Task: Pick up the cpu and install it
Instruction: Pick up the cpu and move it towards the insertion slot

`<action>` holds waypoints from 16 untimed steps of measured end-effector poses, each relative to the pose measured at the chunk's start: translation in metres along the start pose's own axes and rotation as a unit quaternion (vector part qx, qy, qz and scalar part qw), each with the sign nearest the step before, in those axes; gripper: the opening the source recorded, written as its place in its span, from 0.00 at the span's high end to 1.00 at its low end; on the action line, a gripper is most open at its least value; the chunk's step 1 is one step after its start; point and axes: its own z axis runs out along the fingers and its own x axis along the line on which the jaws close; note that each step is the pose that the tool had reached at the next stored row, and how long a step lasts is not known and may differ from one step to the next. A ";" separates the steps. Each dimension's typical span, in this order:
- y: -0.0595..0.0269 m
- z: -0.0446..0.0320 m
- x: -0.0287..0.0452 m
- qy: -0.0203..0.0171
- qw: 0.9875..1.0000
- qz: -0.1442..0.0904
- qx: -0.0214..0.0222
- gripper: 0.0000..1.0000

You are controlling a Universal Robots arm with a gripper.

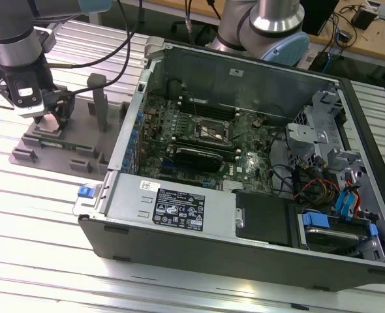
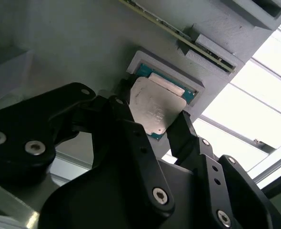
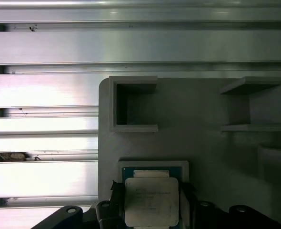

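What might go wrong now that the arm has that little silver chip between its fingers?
1. The fingers pinch the cpu only by two thin edges, so it may slip or tilt and fall onto the grey holder.
2. The socket lies deep inside the open computer case, beyond its metal wall; a bump on the way or a skewed landing looks possible.

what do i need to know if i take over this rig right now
Claw: shut on the small flat square silvery cpu, one finger on each side.
Cpu: at its pocket in the grey plastic fixture tray on the exterior view's left, seemingly barely raised.
Done: the grasp.
Left: the carry to the black square motherboard socket inside the open black computer case, and the install.
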 end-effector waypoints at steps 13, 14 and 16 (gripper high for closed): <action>0.0015 -0.0281 -0.0006 0.000 1.000 0.000 0.000 0.45; 0.0017 -0.0313 -0.0007 0.000 1.000 0.000 0.000 0.45; 0.0029 -0.0468 -0.0010 0.000 1.000 0.000 0.001 0.45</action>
